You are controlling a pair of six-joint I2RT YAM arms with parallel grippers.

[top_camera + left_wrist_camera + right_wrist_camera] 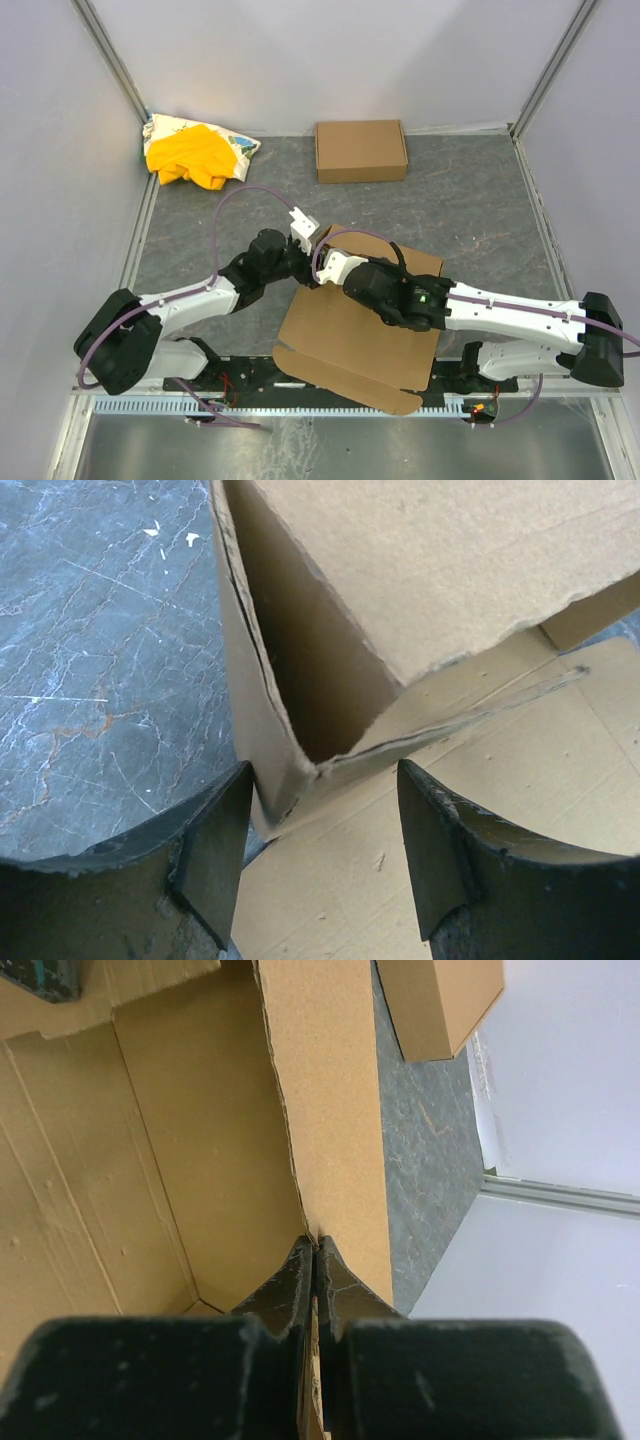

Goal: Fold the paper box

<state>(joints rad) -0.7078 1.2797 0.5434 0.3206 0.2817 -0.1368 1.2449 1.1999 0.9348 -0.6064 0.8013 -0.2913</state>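
The paper box (350, 340) is a brown cardboard sheet lying at the near middle of the table, with its far left wall raised. My right gripper (330, 266) is shut on the top edge of that raised wall; in the right wrist view the fingertips (316, 1250) pinch the cardboard wall (325, 1090). My left gripper (308, 243) is open at the box's far left corner. In the left wrist view its fingers (215, 845) stand either side of the raised corner (290, 770), with the box floor (350, 880) below.
Another neat brown carton (361, 150) lies at the back middle and shows in the right wrist view (440, 1000). A yellow cloth bundle (195, 155) lies at the back left. White walls enclose the dark marbled table (480, 210).
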